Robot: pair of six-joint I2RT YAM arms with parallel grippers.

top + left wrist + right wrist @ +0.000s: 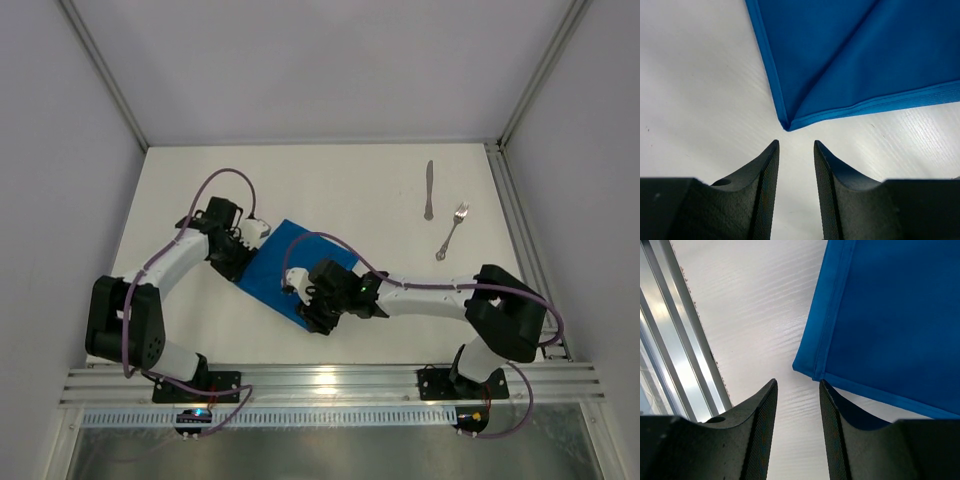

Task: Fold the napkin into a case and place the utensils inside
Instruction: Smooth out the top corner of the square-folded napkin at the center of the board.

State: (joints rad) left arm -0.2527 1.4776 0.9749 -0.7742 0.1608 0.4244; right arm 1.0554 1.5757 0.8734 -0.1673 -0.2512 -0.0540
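The bright blue napkin [290, 262] lies folded flat on the white table, set diagonally between the two arms. My left gripper [248, 256] is at its left side, open and empty. In the left wrist view a hemmed corner of the napkin [855, 60] lies just beyond the left gripper [795, 143], not touching it. My right gripper [312, 316] is at the near corner, also open and empty. That corner of the napkin [890, 315] lies just ahead of the right gripper [797, 382]. The knife [429, 190] and fork [453, 231] lie apart at the far right.
A metal rail [330, 382] runs along the table's near edge and shows at the left of the right wrist view as the rail [675, 340]. White walls stand on three sides of the table [350, 190].
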